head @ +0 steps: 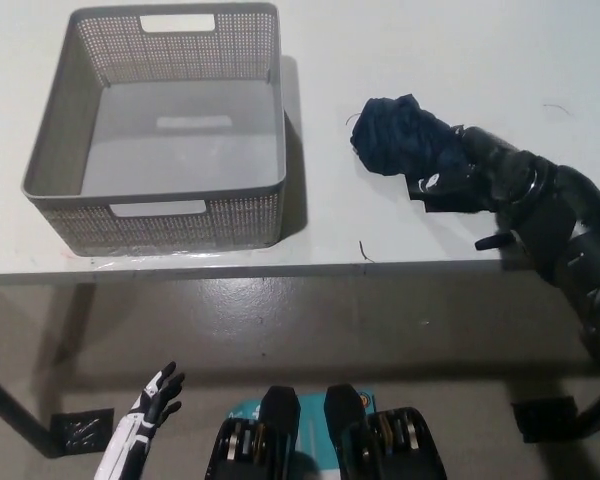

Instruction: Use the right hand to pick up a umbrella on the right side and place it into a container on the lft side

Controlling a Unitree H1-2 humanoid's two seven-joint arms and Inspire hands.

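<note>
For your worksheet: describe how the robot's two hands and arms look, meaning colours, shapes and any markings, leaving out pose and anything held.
The left hand is white with dark fingers and dark seams, slim, on a white forearm. The right hand is black, on a thick black arm built of rounded, jointed segments, with a small white marking near the hand. No loose cables show.

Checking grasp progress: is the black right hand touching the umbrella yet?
Touching. The head view shows the right hand lying over the folded umbrella on the table, no gap between them; a firm grip isn't visible.
</note>
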